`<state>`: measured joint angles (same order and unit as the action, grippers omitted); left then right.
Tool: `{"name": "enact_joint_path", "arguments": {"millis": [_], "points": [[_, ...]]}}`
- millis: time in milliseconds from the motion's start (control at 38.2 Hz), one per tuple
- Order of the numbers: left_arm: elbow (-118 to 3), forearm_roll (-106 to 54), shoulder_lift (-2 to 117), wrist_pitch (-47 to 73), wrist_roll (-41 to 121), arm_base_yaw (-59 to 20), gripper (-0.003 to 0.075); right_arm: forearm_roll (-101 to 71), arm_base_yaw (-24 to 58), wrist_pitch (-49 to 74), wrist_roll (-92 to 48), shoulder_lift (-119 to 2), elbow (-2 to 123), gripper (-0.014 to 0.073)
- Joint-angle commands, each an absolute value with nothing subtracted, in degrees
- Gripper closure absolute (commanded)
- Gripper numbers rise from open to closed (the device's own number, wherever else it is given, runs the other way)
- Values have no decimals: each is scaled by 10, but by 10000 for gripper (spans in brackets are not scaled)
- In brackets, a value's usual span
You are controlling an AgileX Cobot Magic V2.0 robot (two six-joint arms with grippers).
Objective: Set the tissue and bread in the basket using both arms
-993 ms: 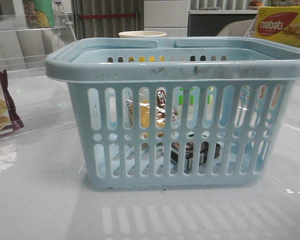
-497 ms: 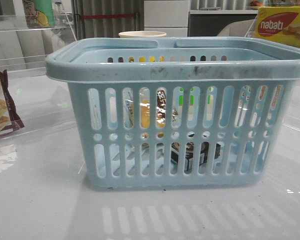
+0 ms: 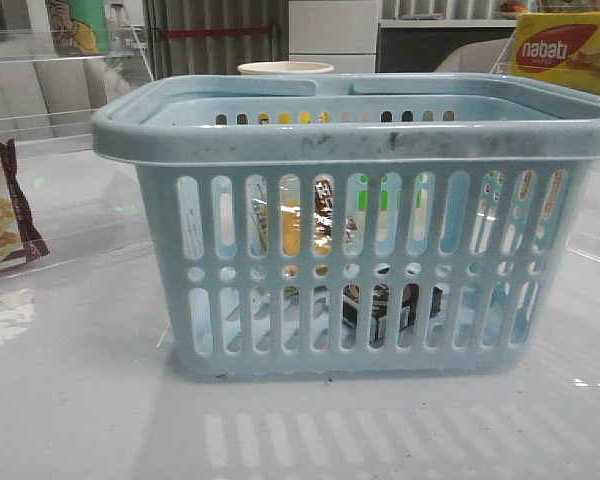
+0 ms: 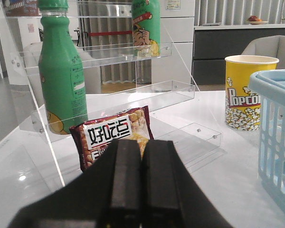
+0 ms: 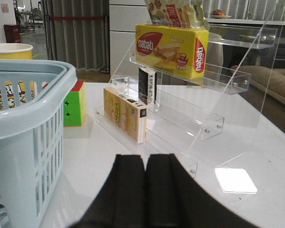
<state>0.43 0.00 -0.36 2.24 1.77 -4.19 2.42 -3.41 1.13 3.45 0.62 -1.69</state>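
Observation:
The light-blue basket (image 3: pixel 360 140) fills the middle of the front view. Through its slots I see the bread (image 3: pixel 293 228), a clear pack of tan-yellow slices with a dark label, standing inside left of centre. The tissue (image 3: pixel 380 306), a small blackish flat pack, lies on the basket floor to its right. Neither gripper shows in the front view. My left gripper (image 4: pixel 141 145) is shut and empty, left of the basket (image 4: pixel 275 95) and pointing at a cracker bag (image 4: pixel 115 135). My right gripper (image 5: pixel 146 159) is shut and empty, right of the basket (image 5: pixel 23 90).
A clear shelf rack at the left holds green bottles (image 4: pixel 61 80) and the cracker bag (image 3: pixel 0 215). A popcorn cup (image 4: pixel 249 92) stands behind the basket. A clear rack at the right holds a yellow Nabati box (image 5: pixel 172 50) and a small carton (image 5: pixel 125 114); a colour cube (image 5: pixel 75 103) sits nearby.

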Motion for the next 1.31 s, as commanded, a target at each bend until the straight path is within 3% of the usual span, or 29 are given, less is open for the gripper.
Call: {"name": "enact_joint_path", "arguments": {"millis": [0,340,1281], "points": [[4,0,-13,-29,18,-45,625,33,-38,-46,29,17,-17,524],[4,0,-13,-29,18,-45,625,33,-10,-56,-36,17,-17,524],[4,0,-13,-29,18,-45,625,0,-2,-78,26,17,-17,524]]}}
